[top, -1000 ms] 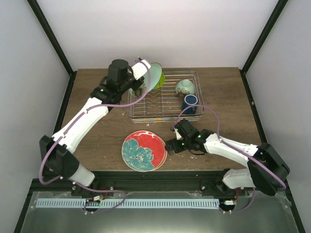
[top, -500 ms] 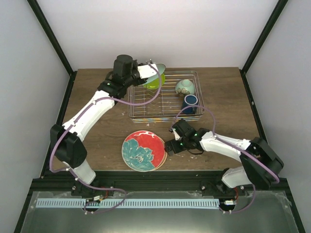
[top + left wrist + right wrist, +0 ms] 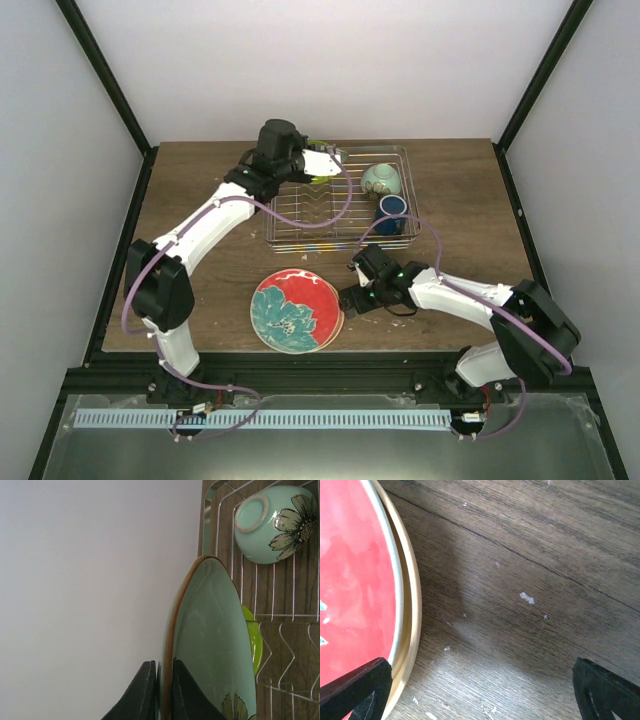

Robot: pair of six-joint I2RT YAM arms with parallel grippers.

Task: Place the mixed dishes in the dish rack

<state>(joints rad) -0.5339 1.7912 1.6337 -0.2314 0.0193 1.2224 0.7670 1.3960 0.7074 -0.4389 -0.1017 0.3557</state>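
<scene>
My left gripper (image 3: pixel 316 161) is shut on the rim of a mint-green plate with a brown edge (image 3: pixel 328 160), holding it on edge over the back left of the wire dish rack (image 3: pixel 340 240). In the left wrist view the fingers (image 3: pixel 145 690) pinch that plate (image 3: pixel 215 630), with the lime-green plate (image 3: pixel 254 640) just behind it. The mint-green bowl (image 3: pixel 381 179) lies in the rack and also shows in the left wrist view (image 3: pixel 270 522). The dark-blue mug (image 3: pixel 391 207) is in the rack too. The red floral plate (image 3: pixel 292 311) lies on the peach-tan plate (image 3: pixel 339 318) on the table. My right gripper (image 3: pixel 350 300) is open, low beside them.
In the right wrist view my gripper (image 3: pixel 485 680) spans bare wood, its left finger over the edge of the red plate (image 3: pixel 350 580) and the peach-tan rim (image 3: pixel 412 610). The wooden table (image 3: pixel 200 270) is framed by black posts and white walls.
My left arm has swung right along the rack's back edge with the mint-green plate, which now stands more edge-on. My right gripper has barely moved.
</scene>
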